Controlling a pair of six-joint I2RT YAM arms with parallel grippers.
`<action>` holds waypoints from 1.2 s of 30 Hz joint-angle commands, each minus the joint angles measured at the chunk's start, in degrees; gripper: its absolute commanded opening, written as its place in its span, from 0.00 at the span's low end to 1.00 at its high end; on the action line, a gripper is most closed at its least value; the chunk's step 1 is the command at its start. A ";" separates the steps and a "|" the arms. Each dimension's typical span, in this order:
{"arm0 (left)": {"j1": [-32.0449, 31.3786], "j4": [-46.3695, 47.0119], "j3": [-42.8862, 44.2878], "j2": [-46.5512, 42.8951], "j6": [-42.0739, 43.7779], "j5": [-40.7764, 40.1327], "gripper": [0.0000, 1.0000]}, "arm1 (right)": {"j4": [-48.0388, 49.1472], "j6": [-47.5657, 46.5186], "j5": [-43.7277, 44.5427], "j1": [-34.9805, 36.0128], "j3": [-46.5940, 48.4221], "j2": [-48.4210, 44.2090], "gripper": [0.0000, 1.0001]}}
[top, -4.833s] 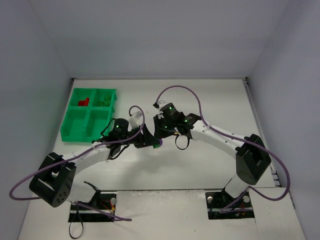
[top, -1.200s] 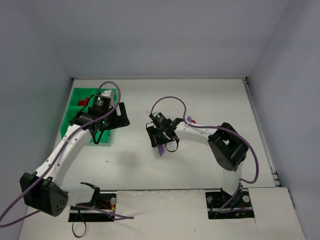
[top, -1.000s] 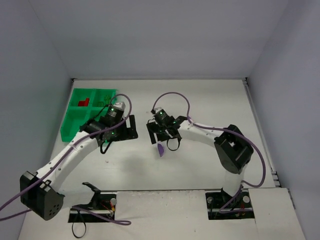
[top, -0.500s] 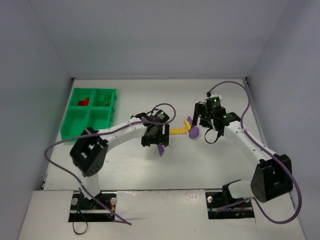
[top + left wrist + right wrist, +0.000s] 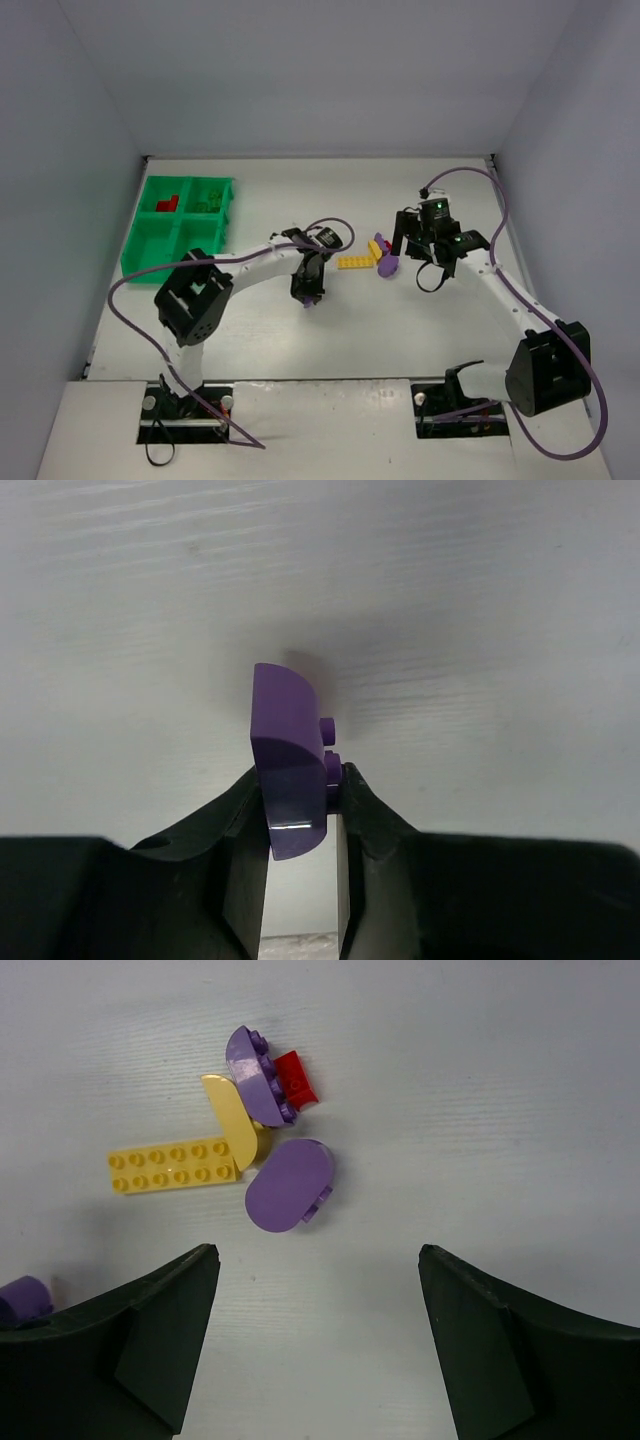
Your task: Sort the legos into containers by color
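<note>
Left gripper [image 5: 300, 805] clamped on purple brick [image 5: 283, 720], wedged between both fingertips — right gripper [image 5: 315, 1300] spread wide, empty, over loose legos [image 5: 240, 1140].

Six loose legos showed on the table, in three colours. Three were purple: a domed purple brick [image 5: 250, 1075] and a flat purple brick [image 5: 288, 1185] just ahead of the right gripper [image 5: 315, 1252], and a third purple brick [image 5: 285, 720] pinched between the two fingers of the left gripper [image 5: 300, 780]. Two were yellow, a studded yellow plate [image 5: 175, 1168] and a curved yellow piece [image 5: 230, 1120], both ahead of the right gripper. One was a red brick [image 5: 296, 1078], farthest ahead of it. One green tray [image 5: 150, 250] stood well off to the left gripper's left, with four compartments. Two of them held bricks, red in one and green in the other, too small to count.
</note>
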 commanded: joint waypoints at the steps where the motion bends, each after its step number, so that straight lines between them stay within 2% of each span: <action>1: 5.84 -5.90 -0.33 -12.44 1.93 -6.38 0.00 | 0.83 -1.01 -1.05 -0.32 1.39 -0.88 0.78; 3: 9.89 -7.48 -1.64 -15.97 4.38 -8.23 0.00 | 0.92 -0.92 -1.32 -0.32 1.57 -0.52 0.77; 4: 14.96 -8.01 -2.00 -19.12 5.36 -8.50 0.00 | 1.01 -0.92 -1.32 -0.32 1.48 -0.44 0.77; 6: 21.04 -8.63 -3.22 -21.87 9.12 -8.07 0.00 | 1.27 -1.01 -3.43 -0.23 1.39 -0.44 0.77; 7: 27.86 -8.72 -3.49 -23.88 10.37 -6.85 0.00 | 1.27 -1.01 -3.78 -0.23 1.39 -0.52 0.77; 9: 34.75 -8.37 -4.02 -25.82 14.39 -5.00 0.00 | 1.36 -0.92 -4.48 -0.14 1.30 -0.61 0.76; 10: 40.79 -7.94 -4.20 -26.09 15.55 -4.21 0.00 | 1.45 -1.09 -4.74 -0.14 1.22 -0.87 0.76; 12: 46.71 -7.23 -3.68 -25.31 17.75 -2.89 0.00 | 1.62 -1.18 -5.27 -0.14 0.95 -1.05 0.76; 13: 52.39 -6.44 -3.41 -24.78 18.20 -2.27 0.00 | 1.80 -1.27 -5.54 -0.14 0.87 -1.05 0.76; 15: 57.08 -5.56 -2.36 -21.81 18.38 -1.56 0.00 | 2.15 -1.27 -6.41 -0.14 0.51 -1.05 0.76; 16: 60.76 -4.95 -1.83 -20.49 18.03 2.27 0.00 | 2.41 -1.27 -6.68 -0.06 0.43 -1.05 0.76; 21: 64.75 -3.01 2.12 -13.01 15.74 2.66 0.01 | 2.76 -1.45 -7.47 -0.06 -0.54 -2.01 0.76; 27: 66.51 -5.47 10.03 -7.82 15.91 0.03 0.12 | 2.76 -1.53 -7.47 -0.06 -2.30 -3.77 0.76; 29: 66.69 -6.17 11.09 -7.20 16.09 -0.68 0.12 | 2.76 -1.45 -7.56 -0.06 -2.56 -4.04 0.76; 32: 66.78 -6.17 10.92 -6.85 16.00 -0.33 0.25 | 2.85 -1.62 -7.56 -0.06 -2.83 -4.21 0.76; 34: 66.69 -6.35 10.48 -6.76 15.91 -0.77 0.39 | 2.85 -1.62 -7.56 -0.06 -2.65 -3.95 0.76; 36: 66.78 -6.18 9.78 -7.02 15.74 -0.95 0.43 | 2.94 -1.62 -7.82 -0.14 -2.56 -3.78 0.76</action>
